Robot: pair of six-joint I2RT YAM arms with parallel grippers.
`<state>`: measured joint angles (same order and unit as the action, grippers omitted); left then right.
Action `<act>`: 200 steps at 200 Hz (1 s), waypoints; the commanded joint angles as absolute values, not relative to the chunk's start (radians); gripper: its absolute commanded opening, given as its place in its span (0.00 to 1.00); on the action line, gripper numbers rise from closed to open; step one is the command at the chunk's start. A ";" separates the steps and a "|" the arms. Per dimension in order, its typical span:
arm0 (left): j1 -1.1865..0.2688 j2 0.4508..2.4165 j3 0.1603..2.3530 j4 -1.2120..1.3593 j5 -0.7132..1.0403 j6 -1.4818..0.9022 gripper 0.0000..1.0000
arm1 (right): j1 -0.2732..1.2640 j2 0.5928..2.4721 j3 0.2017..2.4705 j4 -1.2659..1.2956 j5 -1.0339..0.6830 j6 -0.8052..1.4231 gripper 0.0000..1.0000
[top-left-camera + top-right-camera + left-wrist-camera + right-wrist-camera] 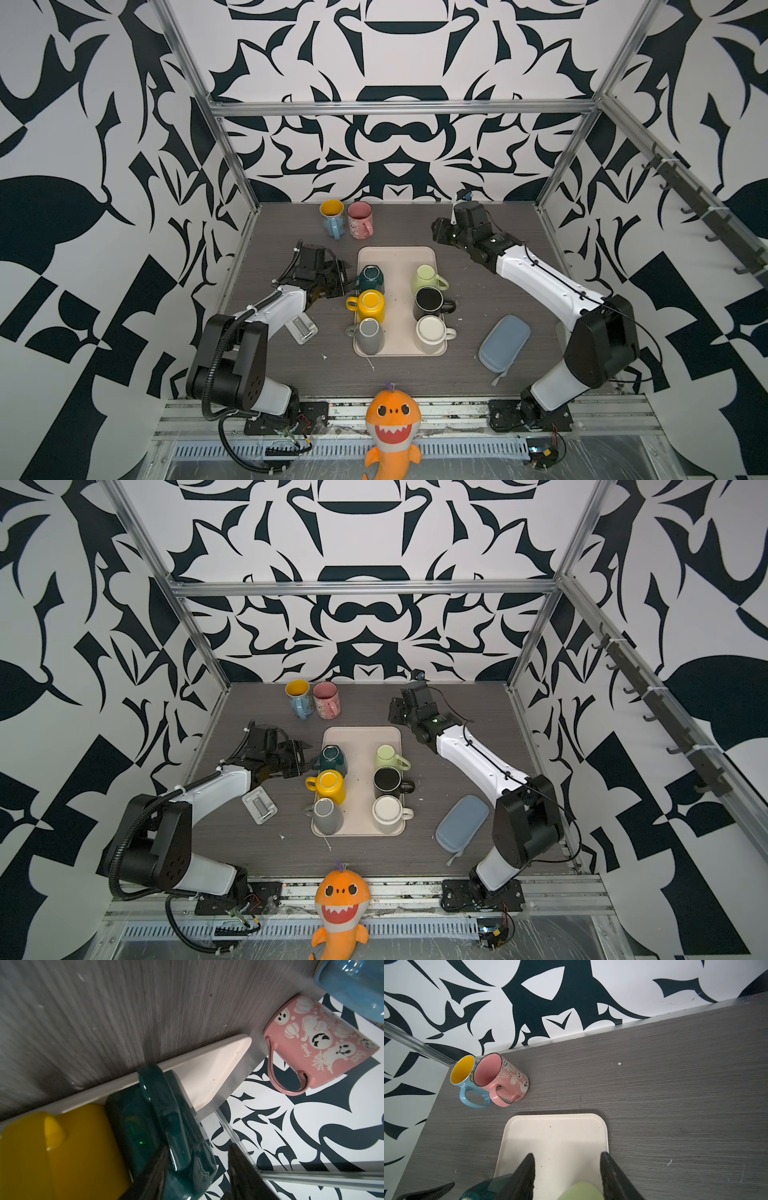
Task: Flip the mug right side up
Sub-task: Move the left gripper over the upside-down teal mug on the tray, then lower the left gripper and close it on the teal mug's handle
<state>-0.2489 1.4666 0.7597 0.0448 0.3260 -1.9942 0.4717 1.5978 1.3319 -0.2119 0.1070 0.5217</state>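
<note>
The dark green mug [371,279] sits upside down at the far left of the tray [398,259], just behind the yellow mug [367,304]. The left pincer [348,279] is at the green mug's handle; in the left wrist view its two dark fingers [158,1169] straddle the handle with a gap between them, and I cannot tell whether they touch it, since the fingertips are blurred. The yellow mug there is blurred and only partly in view. The right pincer [566,1172] hangs above the tray's far end, prongs apart, holding nothing; the light green mug [580,1191] shows only as a sliver below it. The pink mug [360,219] stands upright on the worktop [478,266].
</note>
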 commanded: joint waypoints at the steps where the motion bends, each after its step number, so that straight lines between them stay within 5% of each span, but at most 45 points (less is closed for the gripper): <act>1: -0.253 1.484 0.759 0.049 0.342 -2.020 0.48 | 0.467 1.585 1.333 -0.180 0.098 0.535 0.54; 200: -0.273 1.671 0.857 0.158 0.325 -1.992 0.31 | 0.460 1.567 1.312 -0.190 0.092 0.541 0.53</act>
<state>-0.2665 1.6386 0.8227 0.1165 0.3149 -1.9846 0.4660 1.5978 1.3163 -0.2123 0.0883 0.5331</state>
